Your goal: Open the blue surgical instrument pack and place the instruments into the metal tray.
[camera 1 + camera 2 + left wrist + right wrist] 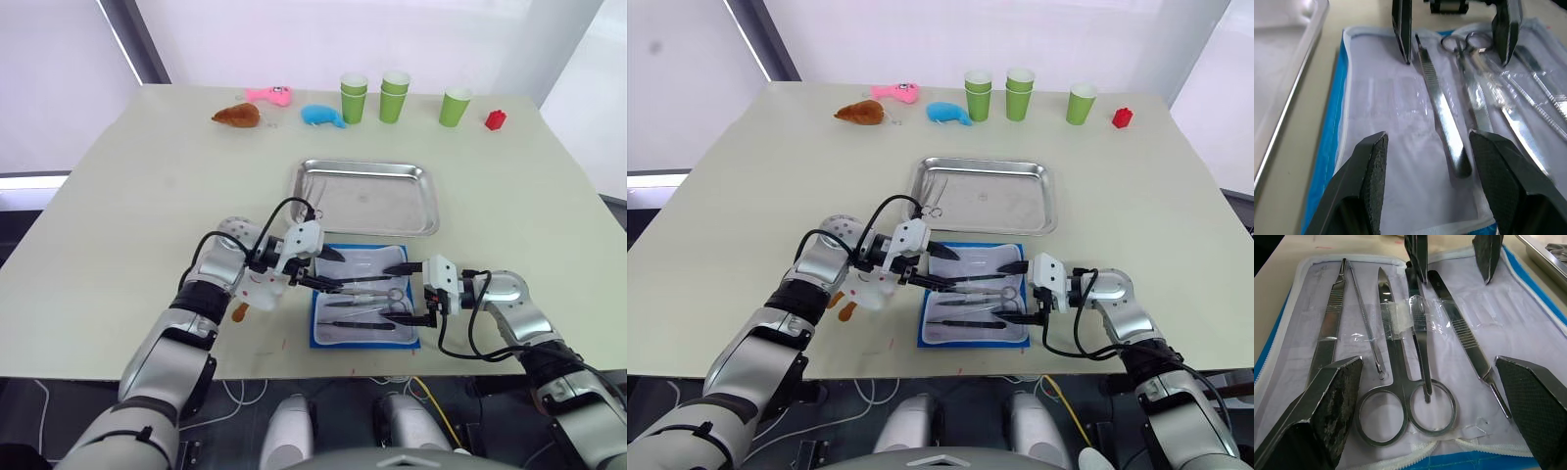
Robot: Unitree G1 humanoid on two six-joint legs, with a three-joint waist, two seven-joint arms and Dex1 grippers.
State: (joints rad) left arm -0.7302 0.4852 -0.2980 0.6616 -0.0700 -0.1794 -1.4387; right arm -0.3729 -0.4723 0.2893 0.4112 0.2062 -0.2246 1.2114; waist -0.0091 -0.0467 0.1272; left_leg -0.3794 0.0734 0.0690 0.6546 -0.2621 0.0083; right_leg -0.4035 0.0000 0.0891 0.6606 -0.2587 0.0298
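Lying flat on padded pale lining, slender steel instruments (pixel 1400 357) between two spread, empty grippers.

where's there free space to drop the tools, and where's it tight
The metal tray floor is almost all bare; one instrument lies at its left end. Bare table lies between tray and cups. It is crowded over the open pack, between left gripper and right gripper.

Far edge of the table (pixel 118 196): brown plush toy (pixel 236 116), pink toy (pixel 269 95) and blue whale toy (pixel 322 116) are grouped beside two stacks of green cups (pixel 354 97) (pixel 395 95); a single green cup (pixel 455 106) and red block (pixel 496 119) are set farther right
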